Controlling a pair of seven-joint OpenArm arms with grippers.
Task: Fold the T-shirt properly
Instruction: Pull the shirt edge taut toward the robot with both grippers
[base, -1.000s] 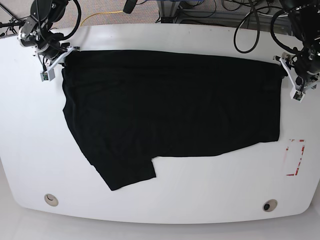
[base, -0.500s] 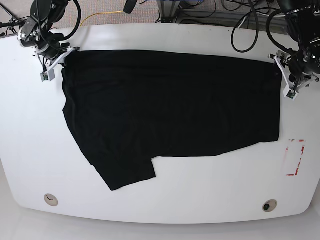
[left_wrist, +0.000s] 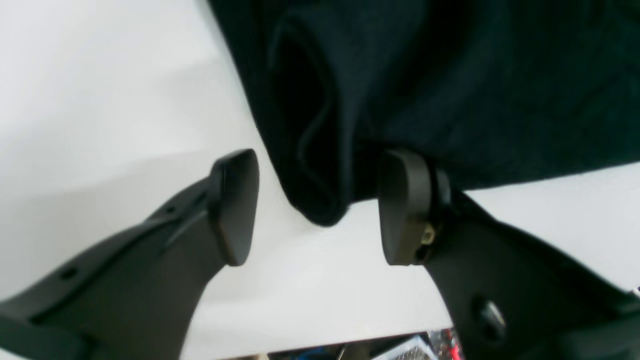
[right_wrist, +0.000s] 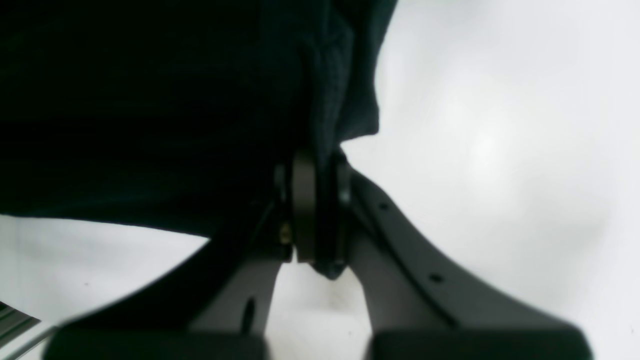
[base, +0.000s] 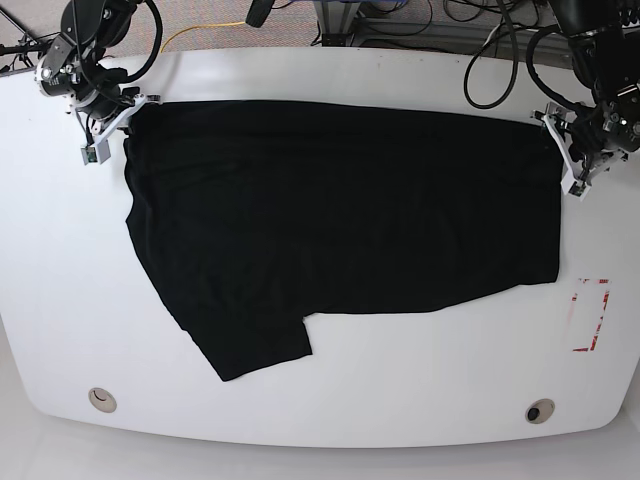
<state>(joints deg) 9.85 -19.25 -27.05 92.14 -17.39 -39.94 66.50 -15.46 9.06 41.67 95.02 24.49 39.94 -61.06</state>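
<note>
The T-shirt (base: 340, 220) lay flat on the white worktop (base: 60, 300), folded once so that no print showed, only plain black cloth. Its long upper edge ran along the far edge of the worktop, from near the far left corner to near the far right corner in the base view. One short sleeve pointed toward the near left corner, and the straight hem side was near the right edge.

The right gripper (right_wrist: 320, 210) was at the far left corner of the shirt in the base view. Its jaws were pressed together and they pinched a thick bunch of the black fabric, which came up between the pads in the right wrist view.

The left gripper (left_wrist: 317, 207) was at the far right corner of the shirt in the base view. Its jaws stood spread apart. A rolled corner of the cloth hung between the two pads (left_wrist: 235, 205). One pad was clearly apart from the fabric; the other was just beside it, and I cannot tell if it touched.

A red and white marking (base: 590, 315) lay on the worktop near the right edge, just beside the lower corner of the shirt.
</note>
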